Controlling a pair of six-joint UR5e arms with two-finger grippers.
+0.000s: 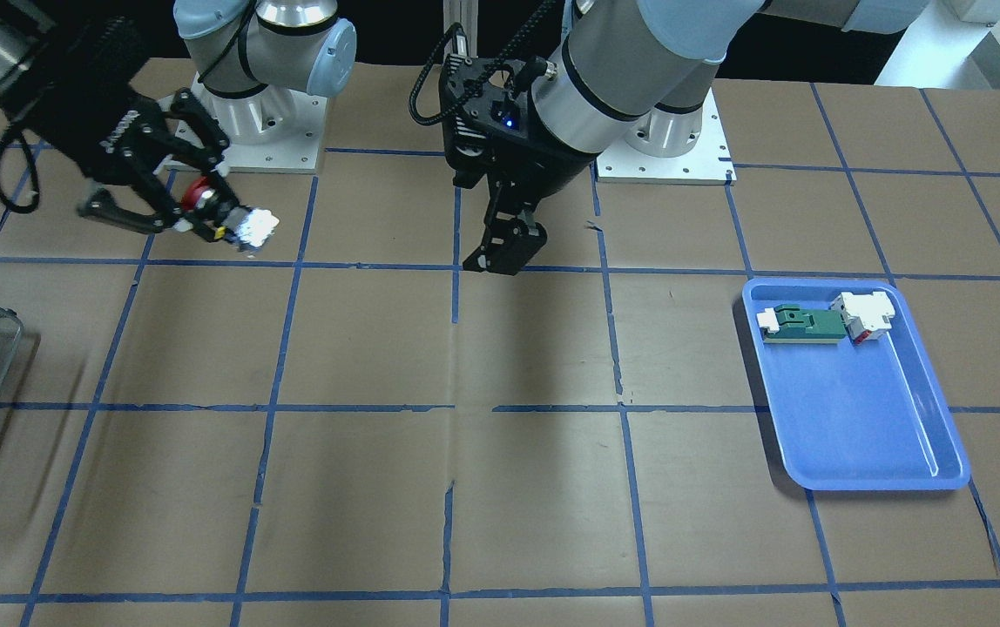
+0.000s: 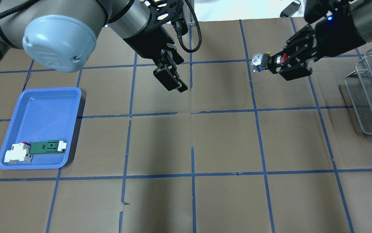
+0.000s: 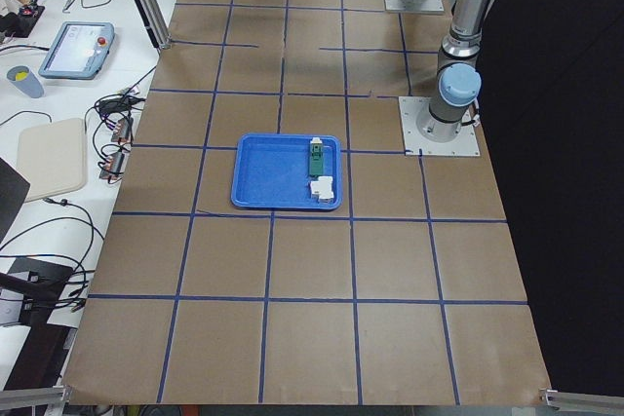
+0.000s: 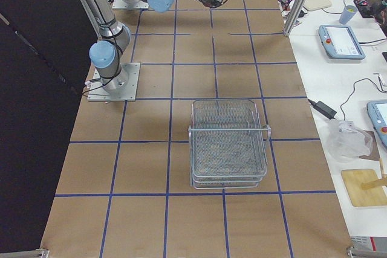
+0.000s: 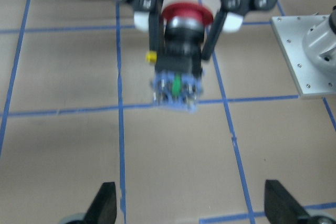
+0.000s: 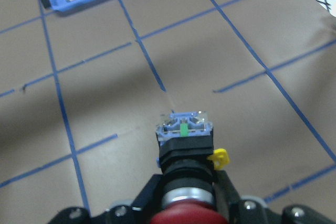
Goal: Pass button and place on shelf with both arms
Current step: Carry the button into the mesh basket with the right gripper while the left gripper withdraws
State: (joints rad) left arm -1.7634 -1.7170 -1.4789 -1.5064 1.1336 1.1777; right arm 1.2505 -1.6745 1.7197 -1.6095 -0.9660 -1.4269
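My right gripper [image 2: 281, 61] is shut on the button [image 2: 270, 61] and holds it in the air with the whitish end pointing toward the table's middle. The red head sits between the fingers in the front view [image 1: 226, 213] and the right wrist view [image 6: 186, 156]. The left wrist view shows the button [image 5: 181, 40] held by the right gripper's fingers [image 5: 152, 19]. My left gripper [image 2: 171, 81] is open and empty, over the table's middle, apart from the button. The wire-mesh shelf [image 2: 370, 84] stands at the table's right end, beyond the right gripper.
A blue tray [image 2: 40, 116] on the left side holds a green-and-white block [image 2: 46, 147] and a white-and-red part [image 2: 17, 153]. The table is brown paper with blue tape lines. The arm bases [image 1: 247, 131] stand at the robot's edge.
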